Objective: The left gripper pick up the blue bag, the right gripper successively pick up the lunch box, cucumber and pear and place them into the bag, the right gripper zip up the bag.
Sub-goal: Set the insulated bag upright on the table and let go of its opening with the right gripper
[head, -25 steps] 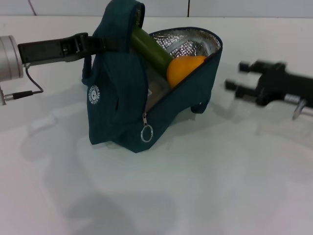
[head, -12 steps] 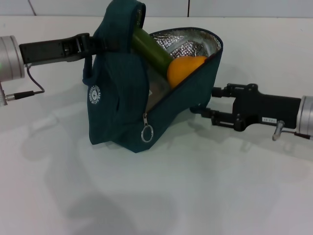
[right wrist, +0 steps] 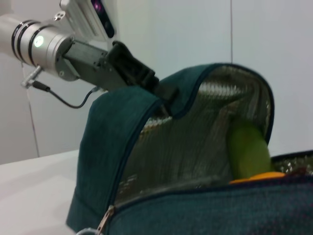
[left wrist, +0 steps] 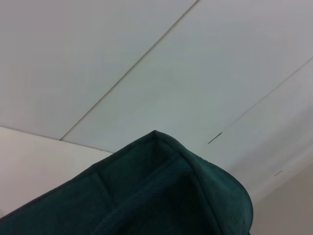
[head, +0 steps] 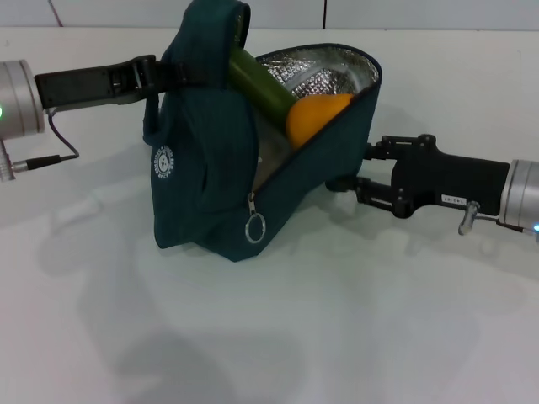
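- The large dark teal-blue fabric bag (head: 215, 181) with silver quilted lining is sitting a little above the middle of the white table (head: 354, 337), its mouth gaping toward two o'clock; the long dark green cucumber (head: 261, 84) and the round orange-yellow pear (head: 316, 118) are lying inside; the lunch box I cannot make out with certainty.
- The black two-finger left gripper (head: 164, 74), reaching in from nine o'clock, is pinching the bag's upper handle flap, fingers closed on fabric.
- The black right gripper (head: 358, 172), arriving from three o'clock, is standing with its fingers parted, holding nothing, just beside the bag's right end.
- Packing looks finished; zipping is the step in hand.
- The metal ring zipper pull (head: 253, 227) is hanging at the bag's near face, around six o'clock; I reckon the right gripper should be closing on the fabric tab at the bag's right end, then drawing along the zip line while the left is keeping the fabric taut; the cucumber's protruding end may be fouling the closure.
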Robot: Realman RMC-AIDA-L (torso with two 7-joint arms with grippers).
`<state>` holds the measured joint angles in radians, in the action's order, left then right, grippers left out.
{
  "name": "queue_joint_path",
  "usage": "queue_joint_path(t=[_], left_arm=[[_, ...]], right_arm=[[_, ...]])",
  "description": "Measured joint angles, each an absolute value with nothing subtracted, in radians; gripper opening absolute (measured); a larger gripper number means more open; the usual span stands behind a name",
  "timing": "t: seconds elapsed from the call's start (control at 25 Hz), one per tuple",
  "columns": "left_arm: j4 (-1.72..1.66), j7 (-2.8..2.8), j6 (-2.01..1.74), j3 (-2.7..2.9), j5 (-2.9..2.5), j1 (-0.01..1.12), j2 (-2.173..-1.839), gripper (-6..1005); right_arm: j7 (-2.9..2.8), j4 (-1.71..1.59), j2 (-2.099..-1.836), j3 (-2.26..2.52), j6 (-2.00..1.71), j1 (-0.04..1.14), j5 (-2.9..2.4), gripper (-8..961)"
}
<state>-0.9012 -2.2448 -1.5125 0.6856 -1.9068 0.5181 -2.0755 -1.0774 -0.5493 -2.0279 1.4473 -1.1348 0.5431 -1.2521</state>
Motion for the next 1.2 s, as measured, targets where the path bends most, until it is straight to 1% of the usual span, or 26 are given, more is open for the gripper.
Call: queue_joint_path(t=[0.04, 0.24, 0.48, 0.68, 0.88, 1.2], left_arm=[[-0.901, -2.245, -1.513, 0.686, -1.906, 0.518, -2.075, 117], [-0.900, -2.244, -1.513, 0.686, -1.905, 0.518, -2.075, 118], [-0.900, -2.240, -1.513, 0.686, -1.903, 0.519, -2.075, 119], [-0.900, -2.240, -1.513, 0.686, -1.888, 0.514, -2.074, 119], [-0.900, -2.229, -1.544, 0.687, -1.859, 0.507, -2.076, 120], [-0.853, -2.187, -1.623, 0.697, -1.792, 0.488, -2.086, 121]], right_arm=[[-1.062, -0.548, -2.028, 1.452, -1.132, 0.543, -1.239, 590], [-1.020, -0.546, -2.028, 1.458, -1.128, 0.545, -1.227, 467], [-0.999, -0.546, -2.028, 1.459, -1.127, 0.548, -1.215, 273], [-0.960, -0.549, -2.026, 1.459, -1.143, 0.532, -1.168, 142], [-0.930, -0.613, -2.019, 1.432, -1.233, 0.480, -1.153, 96], [-0.935, -0.882, -2.007, 1.369, -1.370, 0.320, -1.147, 78]])
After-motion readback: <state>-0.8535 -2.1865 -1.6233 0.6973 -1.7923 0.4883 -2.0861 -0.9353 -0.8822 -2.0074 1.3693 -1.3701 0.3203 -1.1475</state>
